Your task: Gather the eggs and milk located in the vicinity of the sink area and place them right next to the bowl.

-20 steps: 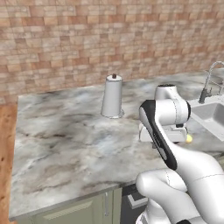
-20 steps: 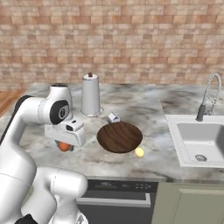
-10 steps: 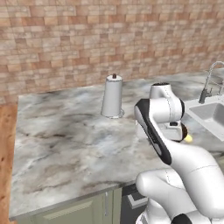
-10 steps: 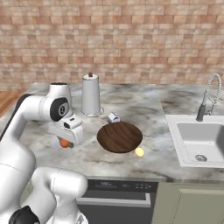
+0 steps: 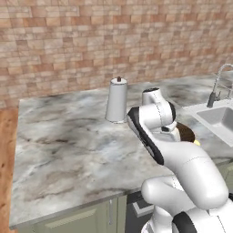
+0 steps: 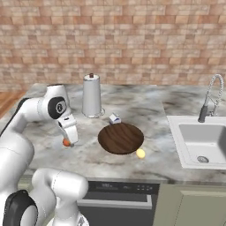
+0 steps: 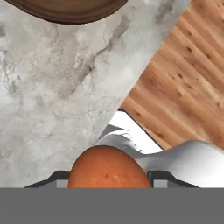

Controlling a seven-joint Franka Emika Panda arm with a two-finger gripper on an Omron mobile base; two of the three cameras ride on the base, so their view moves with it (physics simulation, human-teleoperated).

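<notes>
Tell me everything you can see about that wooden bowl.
The bowl is wide, shallow and round, of dark brown wood with visible grain, upright on the marble counter left of the sink. A small milk carton sits at its far rim, a yellow egg by its near rim; whether they touch it is unclear.

Arm: smooth white rounded casings with dark grey joint bands and a black strip along one link. Base bulbous, glossy white. No cables or screws visible.

Even, bright rendered light; soft faint shadows (no glare); edges slightly soft, no blur.
</notes>
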